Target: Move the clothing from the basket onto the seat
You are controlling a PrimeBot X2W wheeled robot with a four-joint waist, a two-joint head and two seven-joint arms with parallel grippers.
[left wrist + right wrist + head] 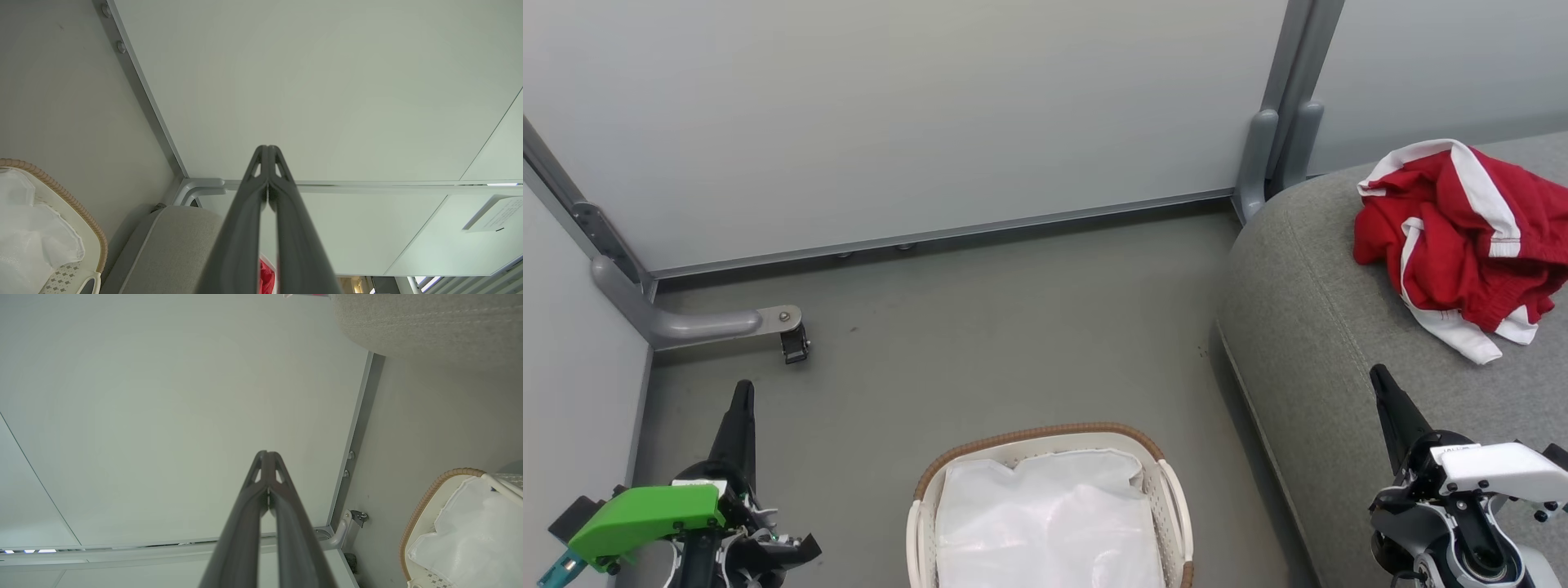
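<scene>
The red clothing point(1462, 237) with white stripes lies in a crumpled heap on the grey seat point(1323, 343) at the right; a sliver of that clothing point(266, 277) peeks between my left fingers. The white basket point(1168, 482) with its brown rim stands on the floor at the bottom centre, holding just its white liner point(1045, 523). My left gripper point(742, 390) is shut and empty at the lower left, pointing up, well left of the basket point(88, 228). Over the seat's front part my right gripper point(1379, 376) is shut and empty, apart from the clothing.
Pale partition walls point(890, 114) close off the back and left. A grey bracket foot with a castor point(784, 331) juts onto the floor at the left, and a post point(1278, 139) stands by the seat's back corner. Grey floor point(1013, 327) lies open between basket and wall.
</scene>
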